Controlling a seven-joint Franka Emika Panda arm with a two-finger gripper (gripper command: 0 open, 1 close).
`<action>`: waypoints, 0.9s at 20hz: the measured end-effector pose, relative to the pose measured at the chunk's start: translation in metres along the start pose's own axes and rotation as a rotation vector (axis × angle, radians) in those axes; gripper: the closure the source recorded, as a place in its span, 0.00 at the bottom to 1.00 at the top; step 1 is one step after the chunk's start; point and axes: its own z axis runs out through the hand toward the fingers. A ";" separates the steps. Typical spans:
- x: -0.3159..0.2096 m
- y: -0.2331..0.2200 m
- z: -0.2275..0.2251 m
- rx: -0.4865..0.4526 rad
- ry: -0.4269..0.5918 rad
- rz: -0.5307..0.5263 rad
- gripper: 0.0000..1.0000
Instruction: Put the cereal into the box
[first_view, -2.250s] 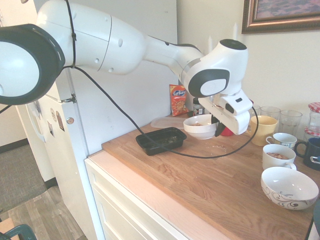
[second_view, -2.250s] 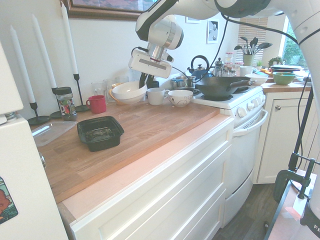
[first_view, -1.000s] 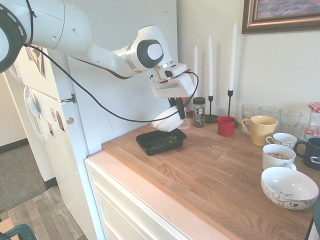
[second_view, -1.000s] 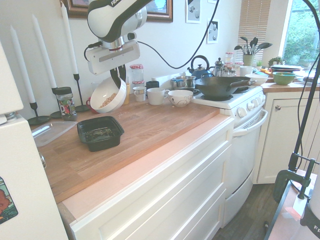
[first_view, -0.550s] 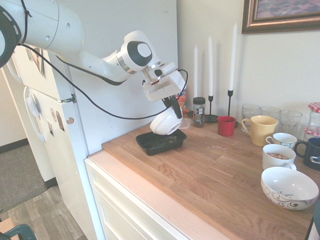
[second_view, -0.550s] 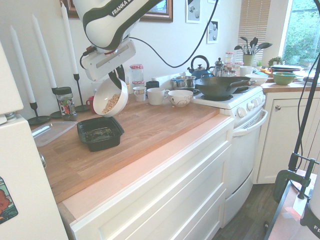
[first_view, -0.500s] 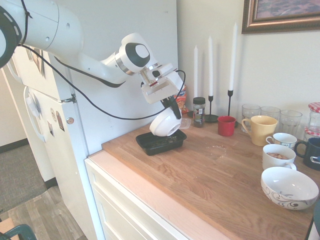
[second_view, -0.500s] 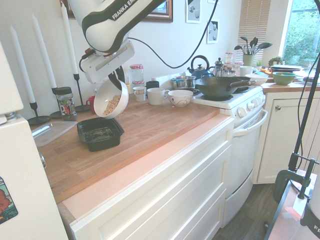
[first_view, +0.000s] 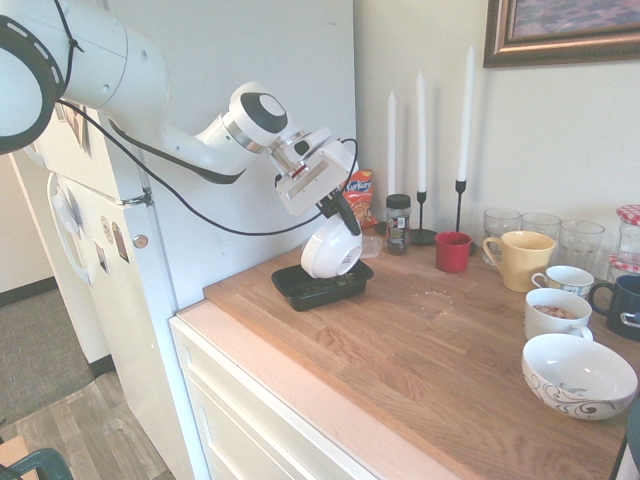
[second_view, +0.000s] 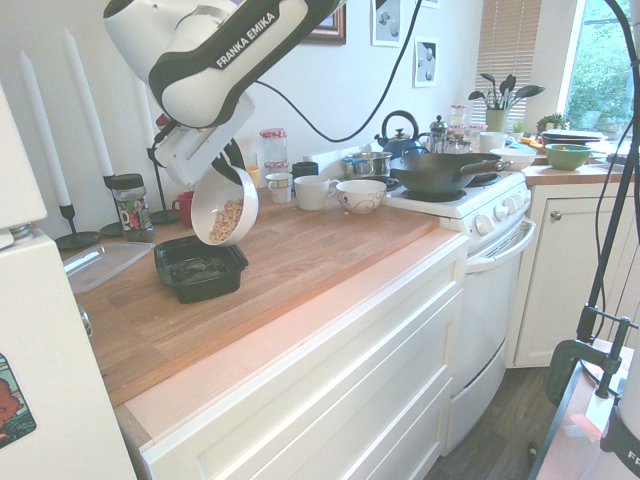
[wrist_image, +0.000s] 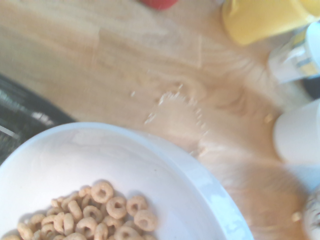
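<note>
Held the white bowl by its rim — claw pinched tight, tipped over the black box. Cereal inside bowl — light, loose, quick to spill. Bowl smooth, breakable.

I see a wooden tabletop carrying the black box near its fridge end. Along the far wall stand candlesticks, a spice jar, a red cup, a yellow mug, glasses; a patterned bowl sits nearer.
</note>
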 end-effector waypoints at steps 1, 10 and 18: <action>0.002 -0.002 -0.002 -0.008 0.016 -0.007 1.00; -0.013 -0.038 -0.003 -0.103 0.187 -0.112 1.00; -0.029 -0.056 0.007 -0.163 0.305 -0.167 1.00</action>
